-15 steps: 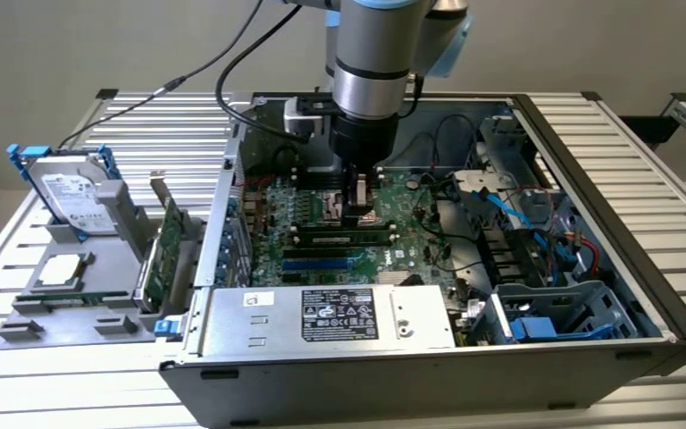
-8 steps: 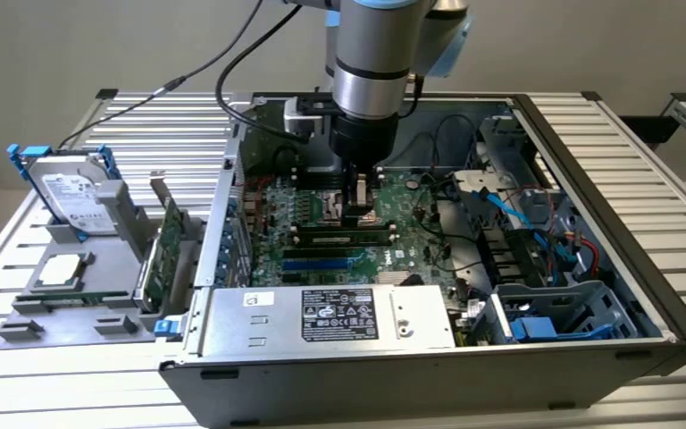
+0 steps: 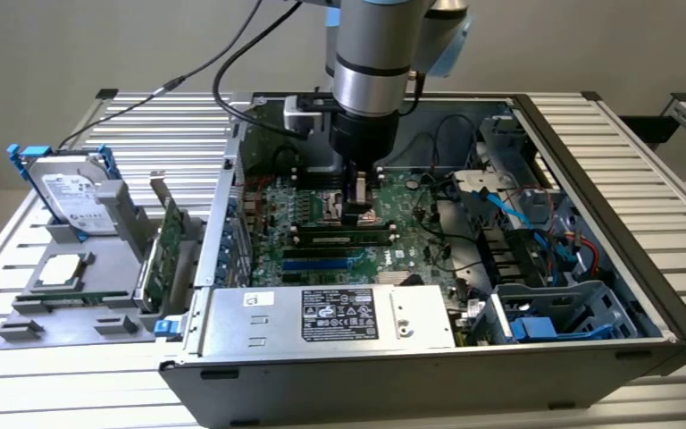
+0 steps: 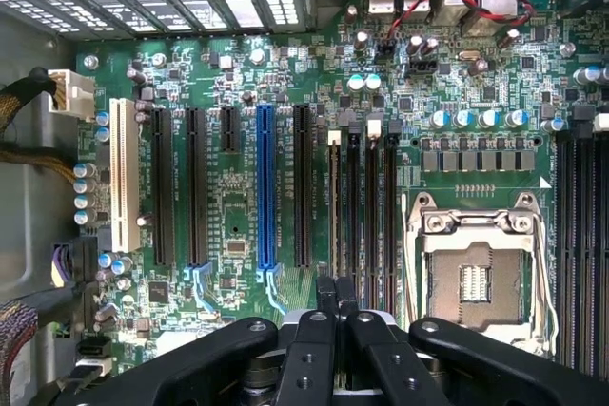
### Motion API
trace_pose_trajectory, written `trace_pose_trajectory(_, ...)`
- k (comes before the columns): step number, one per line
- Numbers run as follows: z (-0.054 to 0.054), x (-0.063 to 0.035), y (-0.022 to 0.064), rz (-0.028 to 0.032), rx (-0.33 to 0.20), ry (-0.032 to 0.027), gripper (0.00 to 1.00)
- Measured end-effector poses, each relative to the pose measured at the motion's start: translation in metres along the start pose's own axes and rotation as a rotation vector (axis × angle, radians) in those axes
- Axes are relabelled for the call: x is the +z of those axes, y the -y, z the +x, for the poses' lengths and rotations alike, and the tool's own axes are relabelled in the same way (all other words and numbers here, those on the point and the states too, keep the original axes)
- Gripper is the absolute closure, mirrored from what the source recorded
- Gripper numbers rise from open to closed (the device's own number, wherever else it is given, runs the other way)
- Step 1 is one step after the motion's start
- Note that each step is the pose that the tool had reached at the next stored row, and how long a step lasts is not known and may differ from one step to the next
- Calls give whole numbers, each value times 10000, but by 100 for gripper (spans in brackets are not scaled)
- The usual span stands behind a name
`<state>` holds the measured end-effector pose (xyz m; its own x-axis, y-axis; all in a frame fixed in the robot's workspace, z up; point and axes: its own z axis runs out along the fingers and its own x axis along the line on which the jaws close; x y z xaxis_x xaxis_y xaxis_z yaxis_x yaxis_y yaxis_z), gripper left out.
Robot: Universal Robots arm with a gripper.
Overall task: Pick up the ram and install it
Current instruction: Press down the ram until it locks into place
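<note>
Fingers pinched shut over the RAM slots inside the open case

The fingers (image 3: 361, 207) are closed tight with nothing held, right above the ram (image 3: 343, 239), which lies seated in its slot on the motherboard (image 3: 319, 259) (just at their 6 o'clock). The empty CPU socket (image 4: 476, 278) is close by, the power supply (image 3: 331, 317) further toward 6, and a hard drive (image 3: 71, 192) stands out at 9 on the worktop (image 3: 176, 116).
</note>
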<state>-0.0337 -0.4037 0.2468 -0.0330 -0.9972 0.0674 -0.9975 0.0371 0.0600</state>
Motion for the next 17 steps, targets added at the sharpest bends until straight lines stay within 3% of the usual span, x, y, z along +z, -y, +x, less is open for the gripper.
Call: trace_pose_trajectory(17, 2, -28, -1, -137, 2120, 127, 89)
